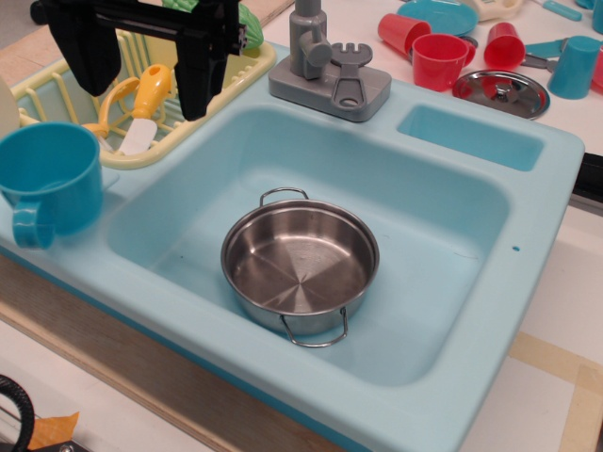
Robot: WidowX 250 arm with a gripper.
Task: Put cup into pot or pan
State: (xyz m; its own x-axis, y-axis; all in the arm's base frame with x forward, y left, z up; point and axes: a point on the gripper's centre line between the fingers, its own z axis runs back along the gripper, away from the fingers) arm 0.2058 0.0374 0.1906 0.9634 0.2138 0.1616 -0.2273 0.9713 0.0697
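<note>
The large teal-blue mug with a thick loop handle stands upright on the sink's left rim, mouth up and empty. The shallow shiny steel pan with two wire loop handles sits empty in the middle of the sink basin. My black gripper hangs at the top left over the yellow dish rack, up and right of the mug and well away from the pan. Its two fingers are spread apart and hold nothing.
A pale yellow dish rack with a yellow-handled utensil lies under the gripper. A grey toy faucet stands behind the basin. At the back right are red cups, a steel lid and a small blue tumbler.
</note>
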